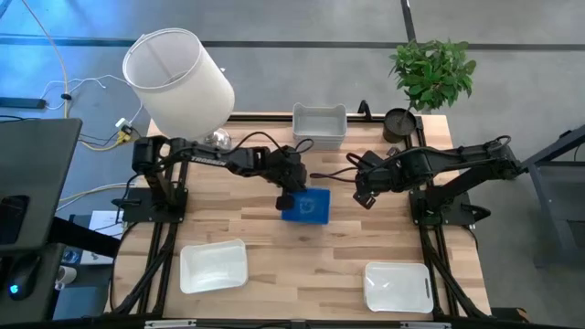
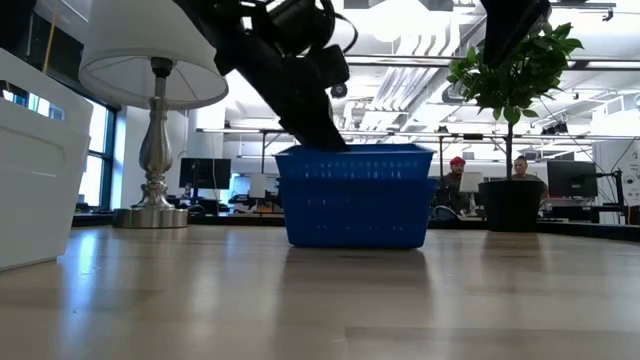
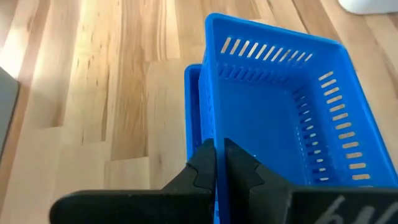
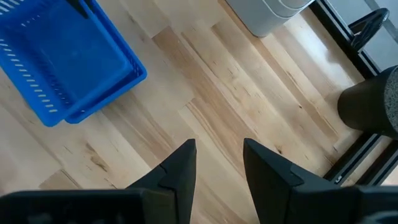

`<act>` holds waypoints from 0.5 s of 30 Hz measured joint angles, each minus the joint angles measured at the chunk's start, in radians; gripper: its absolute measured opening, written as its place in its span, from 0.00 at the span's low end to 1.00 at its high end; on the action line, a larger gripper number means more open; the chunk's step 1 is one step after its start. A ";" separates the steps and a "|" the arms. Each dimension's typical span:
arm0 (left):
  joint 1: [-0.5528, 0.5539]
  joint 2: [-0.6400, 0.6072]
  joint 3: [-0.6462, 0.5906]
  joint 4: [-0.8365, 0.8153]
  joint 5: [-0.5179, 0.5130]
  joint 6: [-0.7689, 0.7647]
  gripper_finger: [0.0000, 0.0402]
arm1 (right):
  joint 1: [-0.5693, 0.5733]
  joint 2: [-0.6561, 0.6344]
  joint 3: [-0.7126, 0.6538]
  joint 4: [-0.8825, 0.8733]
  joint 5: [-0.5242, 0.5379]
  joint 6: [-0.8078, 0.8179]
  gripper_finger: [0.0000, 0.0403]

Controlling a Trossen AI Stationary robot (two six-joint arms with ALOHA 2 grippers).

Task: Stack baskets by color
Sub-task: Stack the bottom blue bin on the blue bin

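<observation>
Blue baskets sit stacked mid-table. Left gripper pinches the top basket's rim, fingers pressed tight. Right gripper hangs nearby, fingers spread, holding nothing. White baskets rest near the table's edges.

Both arms are matte black, built of chunky jointed segments. The left arm has a thin black cable looping above its wrist and pale lettering along its forearm. The right arm ends in two angular, wedge-shaped black fingers.
</observation>
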 joint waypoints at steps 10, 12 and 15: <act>0.000 0.017 -0.001 0.007 -0.007 -0.012 0.09 | 0.000 0.000 0.000 0.000 -0.055 0.000 0.29; 0.000 0.017 -0.001 0.010 0.000 -0.011 0.13 | 0.000 0.000 0.000 0.000 -0.091 0.000 0.29; -0.001 0.017 -0.001 0.007 0.000 -0.011 0.21 | 0.012 0.000 0.000 0.001 -0.143 0.000 0.29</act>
